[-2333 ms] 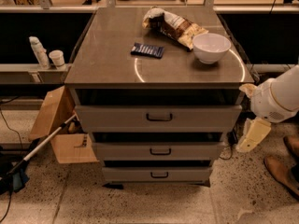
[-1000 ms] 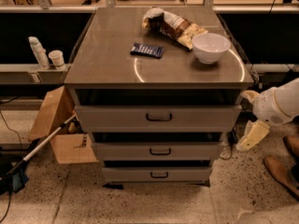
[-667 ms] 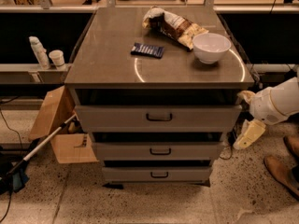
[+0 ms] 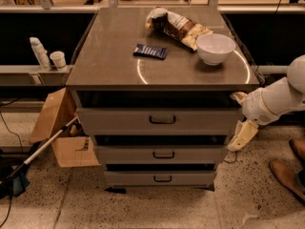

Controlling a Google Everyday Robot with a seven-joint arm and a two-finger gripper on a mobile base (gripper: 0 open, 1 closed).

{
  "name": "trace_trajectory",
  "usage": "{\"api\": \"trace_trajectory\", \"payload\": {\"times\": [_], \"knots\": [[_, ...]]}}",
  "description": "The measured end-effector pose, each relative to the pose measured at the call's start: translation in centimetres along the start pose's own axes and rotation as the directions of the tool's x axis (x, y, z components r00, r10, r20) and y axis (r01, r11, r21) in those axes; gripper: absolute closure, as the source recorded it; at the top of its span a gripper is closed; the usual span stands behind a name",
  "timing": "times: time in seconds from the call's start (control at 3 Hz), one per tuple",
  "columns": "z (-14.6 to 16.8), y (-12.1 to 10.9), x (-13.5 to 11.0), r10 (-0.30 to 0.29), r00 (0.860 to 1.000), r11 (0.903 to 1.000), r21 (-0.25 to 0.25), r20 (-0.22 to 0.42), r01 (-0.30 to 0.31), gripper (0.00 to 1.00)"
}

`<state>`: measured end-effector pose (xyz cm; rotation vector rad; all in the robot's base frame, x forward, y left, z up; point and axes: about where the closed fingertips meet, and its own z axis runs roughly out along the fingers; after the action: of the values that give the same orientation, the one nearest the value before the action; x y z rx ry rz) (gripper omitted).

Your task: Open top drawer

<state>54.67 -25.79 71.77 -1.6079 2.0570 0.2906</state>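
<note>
The grey cabinet was the largest item, and its flat counter [image 4: 109,61] filled the centre of the view. Directly beneath the counter sat the top drawer [image 4: 119,121], the tallest and widest of three grey fronts, with a dark loop handle [image 4: 162,120] at its centre and a dark gap along its upper edge. No part of the robot touched that handle. The middle drawer [image 4: 124,154] and the bottom drawer [image 4: 128,178] sat below it, each narrower than the one above.

The white robot arm [image 4: 281,98] entered from the right edge. A brown cardboard box [image 4: 57,123] leaned against the cabinet's left side on the speckled floor, with a long pole [image 4: 43,148] slanting across it.

On the counter, a crumpled snack bag [image 4: 178,26] lay at the rear, just beside a white bowl [image 4: 215,47] standing upright at the right.

The gripper [image 4: 239,117] was off the cabinet's right side, level with the top drawer's right end. It was spread wide and held nothing; one pale fingertip [image 4: 237,97] sat just under the counter's right corner, and the other hung lower, near the middle drawer.

A dark blue packet [image 4: 150,51] lay flat near the counter's centre. A bottle [image 4: 39,53] and a cup [image 4: 58,60] stood on a ledge at the left.
</note>
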Motion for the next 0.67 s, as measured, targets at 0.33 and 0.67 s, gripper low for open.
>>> {"api": "trace_trajectory", "payload": {"times": [0.33,0.67], "knots": [[0.9,-0.3,-0.3,0.000,1.000,0.9999,-0.011,0.003,0.000,0.00],[2.2,-0.9,0.5,0.030,0.999,0.9994,-0.016,-0.023,-0.030,0.00]]}}
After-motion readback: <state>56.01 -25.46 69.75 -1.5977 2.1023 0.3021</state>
